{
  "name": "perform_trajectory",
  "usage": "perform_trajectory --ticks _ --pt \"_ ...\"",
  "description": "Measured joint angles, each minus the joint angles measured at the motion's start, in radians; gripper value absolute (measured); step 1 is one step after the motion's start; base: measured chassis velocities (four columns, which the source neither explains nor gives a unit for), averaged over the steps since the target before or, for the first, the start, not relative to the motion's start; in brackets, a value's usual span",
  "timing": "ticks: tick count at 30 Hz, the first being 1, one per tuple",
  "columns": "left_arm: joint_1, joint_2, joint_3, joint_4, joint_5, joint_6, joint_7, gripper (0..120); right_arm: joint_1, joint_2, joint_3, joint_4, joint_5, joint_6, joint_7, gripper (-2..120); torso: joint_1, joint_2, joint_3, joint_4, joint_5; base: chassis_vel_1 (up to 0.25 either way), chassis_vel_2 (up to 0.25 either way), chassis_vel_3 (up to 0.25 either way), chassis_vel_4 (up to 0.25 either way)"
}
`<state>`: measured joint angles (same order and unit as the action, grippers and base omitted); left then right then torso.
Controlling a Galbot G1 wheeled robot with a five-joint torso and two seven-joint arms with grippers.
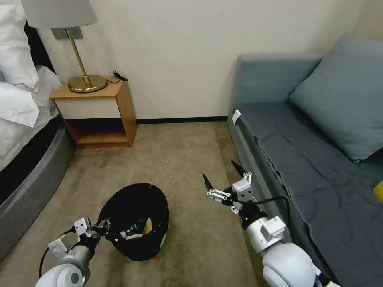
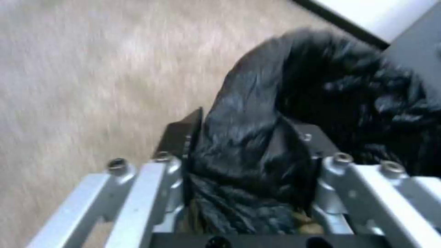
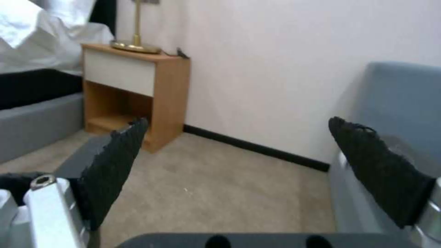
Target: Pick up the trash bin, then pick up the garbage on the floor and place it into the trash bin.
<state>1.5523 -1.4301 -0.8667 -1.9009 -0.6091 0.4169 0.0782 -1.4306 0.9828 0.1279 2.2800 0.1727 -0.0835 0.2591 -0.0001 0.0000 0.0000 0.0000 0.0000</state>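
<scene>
We hold the trash bin (image 1: 135, 221) with our left end effector (image 1: 101, 227), whose fingers are clamped on the near-left part of the rim, pinching the crinkly black bag liner. In the left wrist view the bunched black plastic (image 2: 257, 144) sits squeezed between the two fingers, with the carpet (image 2: 92, 69) passing beyond them. The bin tilts, its mouth turned up and toward us, and a little whitish body shows at its lower right edge. Inside it, just beyond the left end effector, lie pieces of garbage (image 1: 139, 229): something white with red, a green-tinted piece and a brownish-yellow scrap; we cannot make out each item clearly.

Our right end effector (image 1: 224, 174) hangs over the carpet to the right of the bin and well apart from it, close beside the front edge of the grey sofa (image 1: 319, 171). Its fingers are spread wide with nothing between them; in the right wrist view the two black ribbed pads (image 3: 115, 165) frame bare carpet.

Ahead of the right end effector, against the wall, stands a wooden nightstand (image 1: 99, 115) carrying a brass lamp (image 1: 81, 59). A bed with white bedding (image 1: 20, 91) lies beyond the left end effector.
</scene>
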Motion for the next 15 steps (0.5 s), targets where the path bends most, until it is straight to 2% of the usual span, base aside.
perform_trajectory --ticks 1,2,3,7,8,11,13,14,15 --pt "0.006 -0.001 -0.007 -0.009 0.049 -0.048 0.030 56 -0.027 0.015 0.013 0.008 -0.014 -0.001 0.005 100 0.000 0.000 0.000 -0.0001 -0.0001 0.000 0.000 0.000 0.000" --pt "0.012 -0.002 -0.012 -0.020 0.075 -0.070 0.055 59 -0.044 0.026 0.022 0.012 -0.022 -0.004 0.008 100 0.000 0.000 0.000 0.0000 0.0000 0.000 0.000 0.000 0.000" --pt "0.012 -0.002 -0.012 -0.020 0.075 -0.070 0.055 59 -0.044 0.026 0.022 0.012 -0.022 -0.004 0.008 100 0.000 0.000 0.000 0.0000 0.0000 0.000 0.000 0.000 0.000" --pt "0.049 0.000 -0.028 -0.082 0.121 -0.117 0.148 77 -0.084 0.064 0.049 0.023 -0.042 -0.022 0.021 100 0.000 0.000 0.000 0.0001 0.0000 0.000 0.000 0.000 0.000" --pt "0.049 0.000 -0.028 -0.082 0.121 -0.117 0.148 77 -0.084 0.064 0.049 0.023 -0.042 -0.022 0.021 100 0.000 0.000 0.000 0.0001 0.0000 0.000 0.000 0.000 0.000" --pt "0.076 -0.001 -0.036 -0.141 0.168 -0.162 0.221 91 -0.115 0.107 0.073 0.031 -0.052 -0.035 0.032 100 0.000 0.000 0.000 0.0001 0.0000 0.000 0.000 0.000 0.000" --pt "0.089 -0.013 -0.025 -0.191 0.213 -0.222 0.234 98 -0.137 0.156 0.087 0.038 -0.061 -0.043 0.044 100 0.000 0.000 0.000 0.0000 0.0002 0.000 0.000 0.000 0.000" --pt "0.089 -0.013 -0.025 -0.191 0.213 -0.222 0.234 98 -0.137 0.156 0.087 0.038 -0.061 -0.043 0.044 100 0.000 0.000 0.000 0.0000 0.0002 0.000 0.000 0.000 0.000" --pt "0.095 -0.026 -0.011 -0.217 0.239 -0.253 0.225 99 -0.147 0.180 0.091 0.040 -0.068 -0.044 0.050 100 0.000 0.000 0.000 0.0000 0.0000 0.000 0.000 0.000 0.000"
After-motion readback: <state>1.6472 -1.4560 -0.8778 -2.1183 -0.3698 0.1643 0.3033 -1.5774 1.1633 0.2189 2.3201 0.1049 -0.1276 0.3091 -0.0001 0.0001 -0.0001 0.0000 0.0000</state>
